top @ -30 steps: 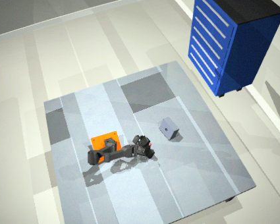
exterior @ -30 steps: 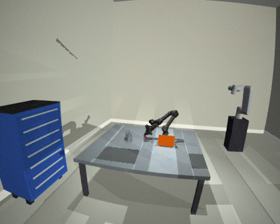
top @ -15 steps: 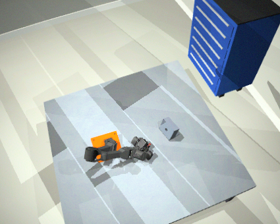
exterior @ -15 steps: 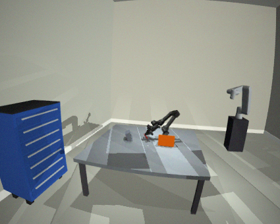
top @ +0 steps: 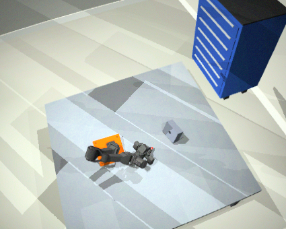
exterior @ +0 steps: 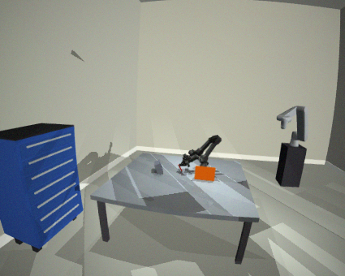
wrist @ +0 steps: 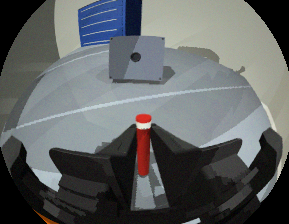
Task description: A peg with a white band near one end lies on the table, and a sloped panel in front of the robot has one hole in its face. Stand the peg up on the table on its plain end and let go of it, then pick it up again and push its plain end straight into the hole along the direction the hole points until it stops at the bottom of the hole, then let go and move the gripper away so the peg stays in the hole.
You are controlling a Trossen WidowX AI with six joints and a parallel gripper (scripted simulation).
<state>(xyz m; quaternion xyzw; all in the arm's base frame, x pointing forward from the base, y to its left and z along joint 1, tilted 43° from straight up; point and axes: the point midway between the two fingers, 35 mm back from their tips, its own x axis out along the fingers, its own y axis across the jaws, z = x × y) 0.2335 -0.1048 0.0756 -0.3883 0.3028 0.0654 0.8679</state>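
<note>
Between the dark fingers of my tool (top: 151, 150) (exterior: 181, 165) (wrist: 143, 150), the red peg (top: 152, 148) (exterior: 180, 168) (wrist: 143, 145) is being clamped, its white band and red tip showing toward the upper end in the wrist view. Out past it, the grey sloped panel (top: 172, 131) (exterior: 158, 167) (wrist: 136, 56) is standing on the worktop (top: 199, 168) (exterior: 151, 191) (wrist: 85, 95), well apart from the peg, its round dark hole (top: 169, 132) (wrist: 135, 57) facing my wrist camera. Behind the tool, the black arm (top: 116, 157) (exterior: 210, 149) is reaching out from beside an orange plate (top: 117, 136) (exterior: 204, 174). Off the worktop, I'm seeing a blue drawer cabinet (top: 249, 57) (exterior: 37, 183) (wrist: 102, 22) standing on the floor, and a pale arm (exterior: 302, 123) is sitting on a dark pedestal (exterior: 284, 164). Whether the peg's lower end is touching the worktop, I cannot tell.
</note>
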